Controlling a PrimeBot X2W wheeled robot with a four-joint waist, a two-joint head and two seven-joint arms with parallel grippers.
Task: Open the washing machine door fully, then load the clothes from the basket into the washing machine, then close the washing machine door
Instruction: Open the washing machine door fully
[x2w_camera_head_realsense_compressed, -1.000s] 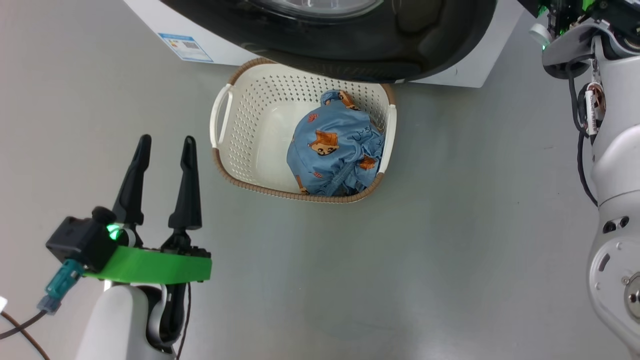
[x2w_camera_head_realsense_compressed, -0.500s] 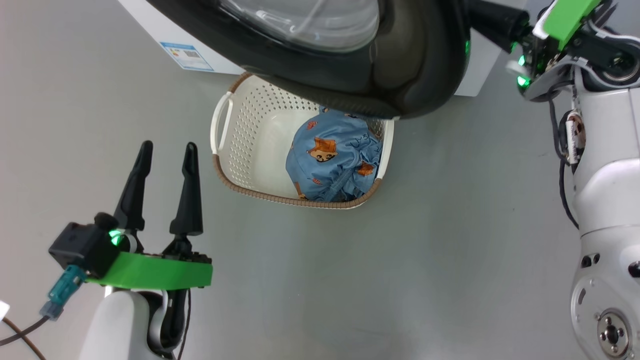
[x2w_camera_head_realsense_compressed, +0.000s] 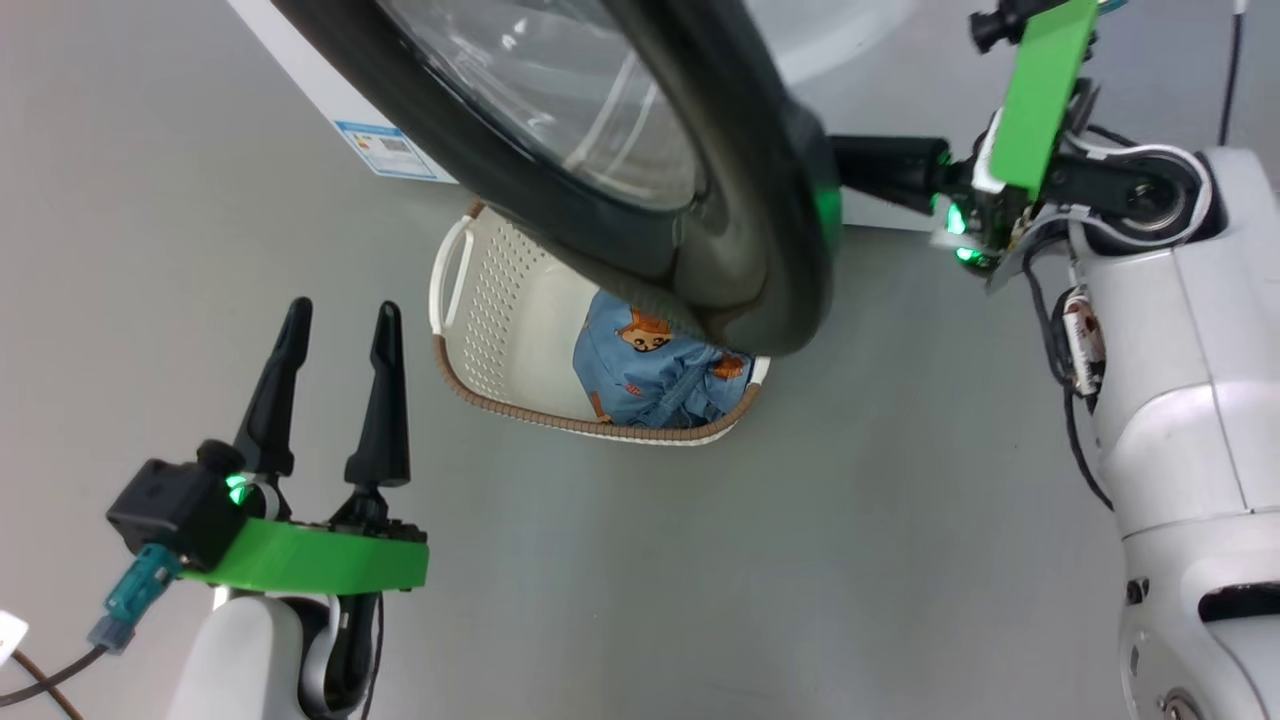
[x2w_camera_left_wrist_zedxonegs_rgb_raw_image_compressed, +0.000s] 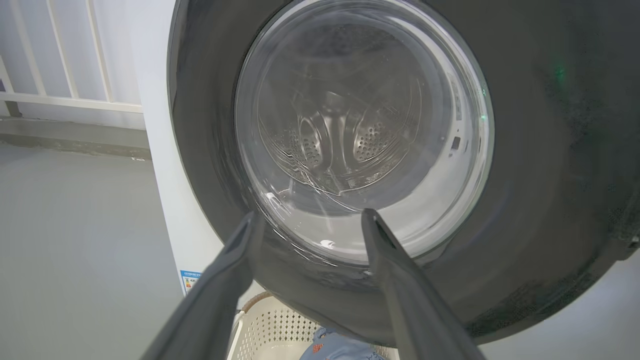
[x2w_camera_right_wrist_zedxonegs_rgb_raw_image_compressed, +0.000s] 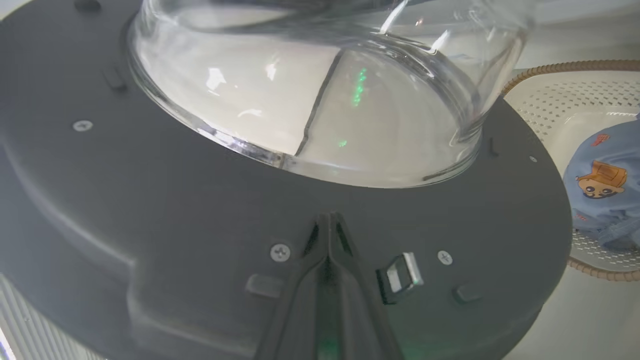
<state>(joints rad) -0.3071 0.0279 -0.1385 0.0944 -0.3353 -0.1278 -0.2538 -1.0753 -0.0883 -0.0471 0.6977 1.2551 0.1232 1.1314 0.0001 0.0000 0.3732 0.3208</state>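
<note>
Glossy black plastic forms the wide round rim of the door (x2w_camera_head_realsense_compressed: 770, 230), and a bulging bowl of clear glass is set at its centre. The door is seen standing partly open from the white box of the washing machine (x2w_camera_left_wrist_zedxonegs_rgb_raw_image_compressed: 160, 150), above the far end of the basket (x2w_camera_head_realsense_compressed: 500, 330). Through the glass, the perforated steel drum (x2w_camera_left_wrist_zedxonegs_rgb_raw_image_compressed: 350, 145) can be made out.

The basket is cream plastic, pierced with small holes and edged with a brown woven-look rim. It is set on the smooth grey floor (x2w_camera_head_realsense_compressed: 700, 550). The clothes (x2w_camera_head_realsense_compressed: 650, 375), a crumpled bundle of light blue cloth printed with orange figures, are found in its right half.

The right gripper (x2w_camera_right_wrist_zedxonegs_rgb_raw_image_compressed: 329, 222) is pressed fully together with nothing held. Its tips are laid against the matte dark inner face of the door, just beside a small metal latch (x2w_camera_right_wrist_zedxonegs_rgb_raw_image_compressed: 400, 272).

The left gripper (x2w_camera_head_realsense_compressed: 343, 307) is spread wide and empty, left of the basket and apart from it.
</note>
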